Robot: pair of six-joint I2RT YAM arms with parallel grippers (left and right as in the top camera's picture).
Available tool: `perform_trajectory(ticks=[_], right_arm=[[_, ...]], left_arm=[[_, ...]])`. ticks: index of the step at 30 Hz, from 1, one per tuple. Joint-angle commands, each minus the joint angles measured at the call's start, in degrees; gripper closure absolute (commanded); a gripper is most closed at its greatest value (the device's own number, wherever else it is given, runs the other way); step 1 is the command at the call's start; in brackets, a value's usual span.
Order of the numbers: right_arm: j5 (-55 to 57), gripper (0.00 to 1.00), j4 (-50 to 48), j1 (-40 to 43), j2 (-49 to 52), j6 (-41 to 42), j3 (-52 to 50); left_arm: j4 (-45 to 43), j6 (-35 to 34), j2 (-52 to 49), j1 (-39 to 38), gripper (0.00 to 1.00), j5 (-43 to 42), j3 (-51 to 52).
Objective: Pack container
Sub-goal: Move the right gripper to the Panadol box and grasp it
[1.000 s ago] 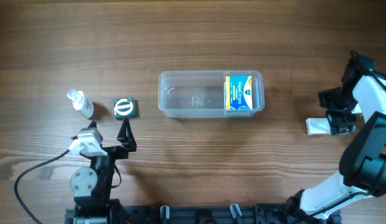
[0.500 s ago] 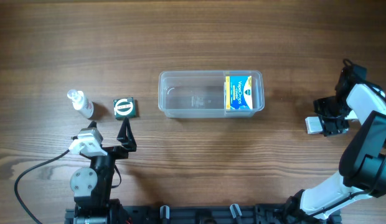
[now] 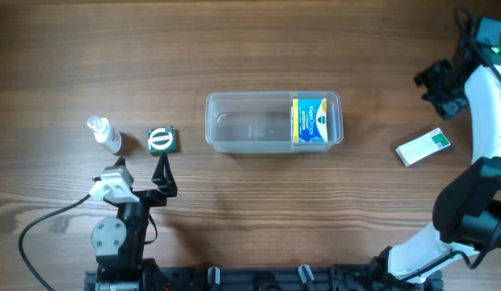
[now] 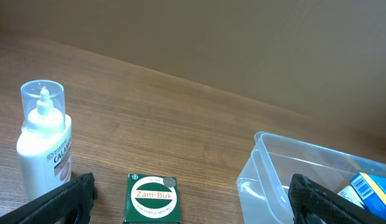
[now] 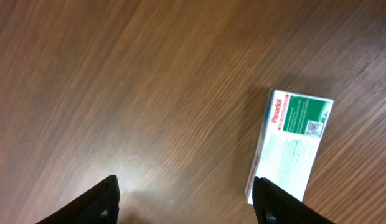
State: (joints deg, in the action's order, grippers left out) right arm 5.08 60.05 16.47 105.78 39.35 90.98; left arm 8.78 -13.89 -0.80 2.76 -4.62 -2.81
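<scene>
The clear plastic container (image 3: 250,123) stands mid-table with a blue and yellow box (image 3: 310,121) in its right end. It also shows in the left wrist view (image 4: 286,177). My left gripper (image 3: 145,176) is open and empty, just in front of a green Zam-Buk box (image 3: 162,141), which lies between its fingers (image 4: 193,202) in the left wrist view (image 4: 154,198). My right gripper (image 3: 443,81) is open and empty at the far right. It is beyond a white and green Panadol box (image 3: 423,146) lying flat on the table. That box sits beside the right finger (image 5: 188,199) in the right wrist view (image 5: 291,144).
A small white bottle (image 3: 105,134) with a clear cap stands left of the Zam-Buk box and shows in the left wrist view (image 4: 43,146). The right arm's white links run along the table's right edge. Bare wood lies between the container and the Panadol box.
My right gripper was down over the Panadol box and has pulled away toward the back. The box now lies uncovered, shifted slightly back and turned. The left arm has not moved.
</scene>
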Motion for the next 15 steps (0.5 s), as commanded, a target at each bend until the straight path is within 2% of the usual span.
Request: perform_trajectory(ticks=[1,3,5,9,15], right_arm=[[5.0,0.3,1.3,1.4,0.2,3.0,-7.8],[4.9,0.31,-0.4,2.4,0.2,6.9,-15.5],[3.2,0.31,-2.0,3.3,0.2,7.5,-18.5],[4.2,0.26,-3.2,3.4,0.2,5.4,-19.5],[4.3,0.26,-13.6,3.5,0.4,1.0,-24.4]], left_arm=[[-0.2,-0.3,0.4,0.3,0.0,-0.5,0.4],[-0.2,-0.3,0.4,0.3,0.0,-0.5,0.4],[-0.2,-0.3,0.4,0.3,0.0,-0.5,0.4],[-0.2,-0.3,0.4,0.3,0.0,-0.5,0.4],[-0.2,-0.3,0.4,0.3,0.0,-0.5,0.4]])
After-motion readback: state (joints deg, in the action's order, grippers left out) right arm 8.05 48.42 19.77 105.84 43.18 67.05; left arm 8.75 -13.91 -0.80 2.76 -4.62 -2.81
